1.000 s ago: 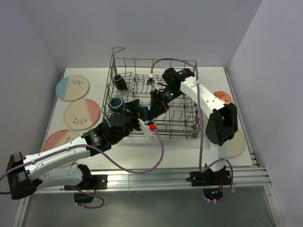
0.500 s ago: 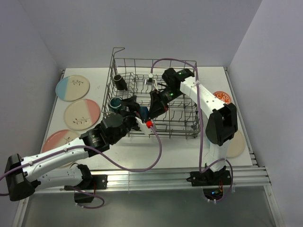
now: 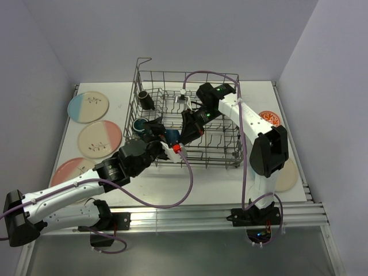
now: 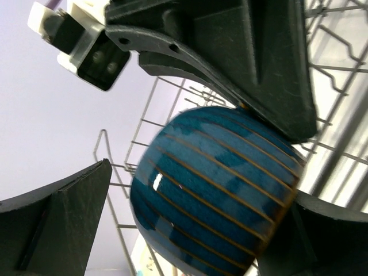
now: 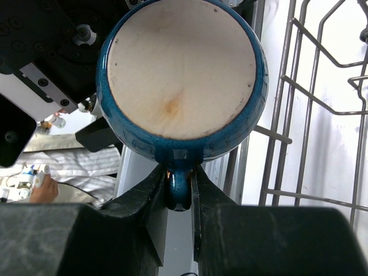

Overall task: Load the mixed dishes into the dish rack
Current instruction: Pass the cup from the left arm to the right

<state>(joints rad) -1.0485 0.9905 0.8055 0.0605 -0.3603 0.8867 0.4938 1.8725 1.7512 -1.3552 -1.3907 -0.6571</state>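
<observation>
The teal-blue mug [image 5: 183, 69] is pinched by its small loop handle between the closed jaws of the right gripper [image 5: 179, 198]. This hold leaves the body free, and the flat, unglazed cream base is turned toward the right wrist camera. The mug is held in the air over the front left part of the dish rack [image 3: 190, 75] and has not yet been set among the tines.

The left gripper [image 3: 164, 133] is placed around the mug's body with its jaws spread wide. A clear gap is seen on one side, so no hold is exerted by it. The arrangement is judged to be a hand-over, with the weight carried by the right arm alone.

The mug is rounded and barrel-shaped, glazed in glossy deep teal and ringed with fine tan lines. The glaze is judged to be slippery, which would favour the handle as the gripping point.

A second teal mug [image 3: 140, 125] and a brown mug [image 3: 145, 99] are seen by the rack's left wall. Three plates [image 3: 99, 139] are laid along the left edge of the table [image 3: 172, 184].
</observation>
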